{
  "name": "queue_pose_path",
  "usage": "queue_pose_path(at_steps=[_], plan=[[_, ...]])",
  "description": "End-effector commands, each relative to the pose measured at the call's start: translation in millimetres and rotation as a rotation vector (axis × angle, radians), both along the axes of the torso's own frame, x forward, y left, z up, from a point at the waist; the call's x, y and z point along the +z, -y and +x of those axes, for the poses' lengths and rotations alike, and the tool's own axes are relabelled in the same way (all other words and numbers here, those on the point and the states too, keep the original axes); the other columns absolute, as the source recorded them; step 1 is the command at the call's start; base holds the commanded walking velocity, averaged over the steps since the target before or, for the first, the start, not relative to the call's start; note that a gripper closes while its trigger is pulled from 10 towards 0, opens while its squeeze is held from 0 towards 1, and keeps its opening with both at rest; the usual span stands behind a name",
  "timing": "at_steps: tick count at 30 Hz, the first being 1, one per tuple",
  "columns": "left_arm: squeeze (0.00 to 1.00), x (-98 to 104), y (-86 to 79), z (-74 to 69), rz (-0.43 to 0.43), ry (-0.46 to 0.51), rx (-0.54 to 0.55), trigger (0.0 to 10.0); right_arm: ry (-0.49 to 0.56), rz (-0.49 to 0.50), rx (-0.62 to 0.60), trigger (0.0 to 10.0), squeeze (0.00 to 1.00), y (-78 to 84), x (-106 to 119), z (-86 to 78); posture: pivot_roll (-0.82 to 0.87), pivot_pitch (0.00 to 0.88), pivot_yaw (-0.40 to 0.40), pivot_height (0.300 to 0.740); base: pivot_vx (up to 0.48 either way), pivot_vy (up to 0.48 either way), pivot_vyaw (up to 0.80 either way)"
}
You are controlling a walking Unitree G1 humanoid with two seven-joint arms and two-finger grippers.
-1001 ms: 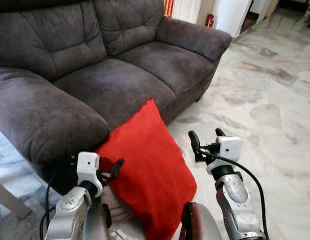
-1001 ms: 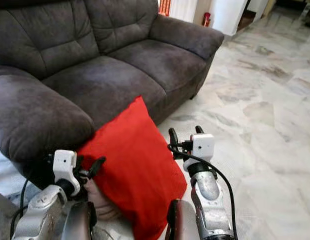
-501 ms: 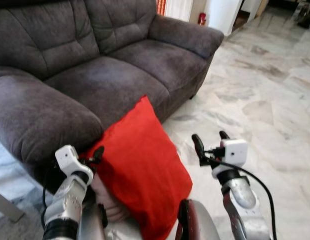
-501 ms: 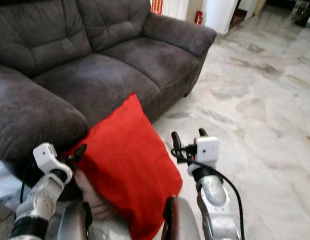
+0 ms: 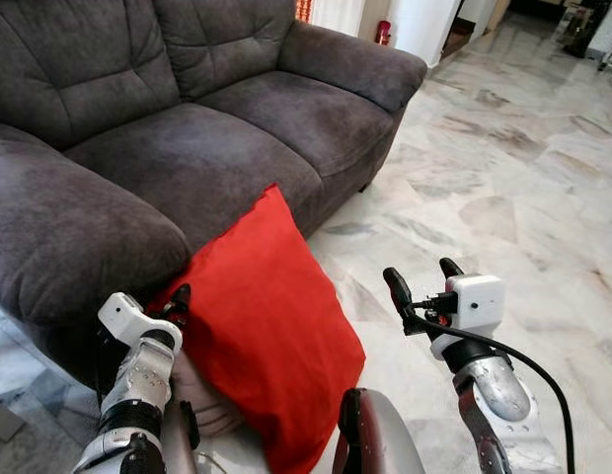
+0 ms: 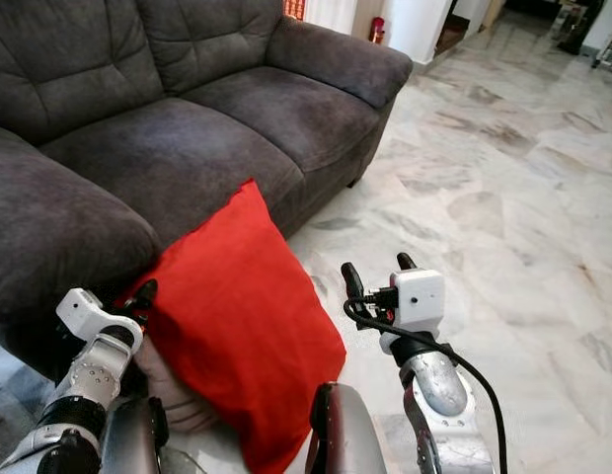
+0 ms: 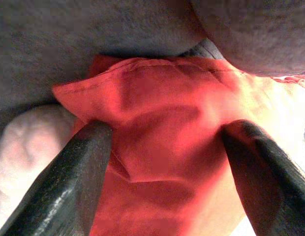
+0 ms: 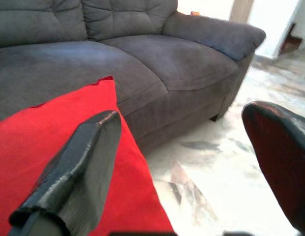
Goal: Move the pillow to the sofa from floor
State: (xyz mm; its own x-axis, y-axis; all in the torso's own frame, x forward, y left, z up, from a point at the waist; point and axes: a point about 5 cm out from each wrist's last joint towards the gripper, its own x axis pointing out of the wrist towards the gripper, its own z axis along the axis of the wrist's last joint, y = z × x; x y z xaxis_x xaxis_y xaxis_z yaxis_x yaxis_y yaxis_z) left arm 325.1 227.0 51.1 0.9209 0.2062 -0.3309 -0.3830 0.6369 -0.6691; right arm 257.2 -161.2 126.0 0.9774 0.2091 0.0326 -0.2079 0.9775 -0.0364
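Red pillow (image 5: 267,316), left end effector (image 7: 162,147) spread astride

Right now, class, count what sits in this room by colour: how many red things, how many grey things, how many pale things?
Red: 2, the pillow and the fire extinguisher
Grey: 1, the sofa
Pale: 1, a lump under the pillow, too hidden to name
Total: 4

Pale marble floor (image 5: 503,188) runs out wide here, with the grey sofa (image 5: 188,138) standing on it and the red pillow (image 5: 267,336) propped on one corner against the sofa's front, a pale cushion (image 5: 202,400) tucked low beside it.
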Motion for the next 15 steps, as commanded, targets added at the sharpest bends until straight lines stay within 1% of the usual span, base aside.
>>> queue_pose_path(at_steps=[1,3,10,15], plan=[[0.0,1.6,5.2,5.4,-0.028,-0.007,0.003,10.0,0.006,-0.003,0.008,10.0,0.0,2.3,6.3,-1.2,0.02,0.032,-0.189,0.498,0.0,0.0,0.0],[0.0,1.2,7.3,7.2,-0.047,-0.02,0.015,10.0,0.01,-0.008,0.013,10.0,0.0,3.9,10.2,-2.2,0.02,0.035,-0.193,0.498,0.0,0.0,0.0],[0.0,-1.3,18.2,10.7,-0.034,-0.046,-0.042,10.0,0.004,-0.017,0.013,10.0,0.0,9.1,15.1,-7.6,0.0,0.048,-0.205,0.498,0.0,0.0,0.0],[0.0,-4.4,22.1,11.9,0.049,-0.105,-0.081,10.0,-0.005,-0.026,0.017,10.0,0.0,13.2,21.0,-13.1,-0.02,0.055,-0.219,0.498,0.0,0.0,0.0]])
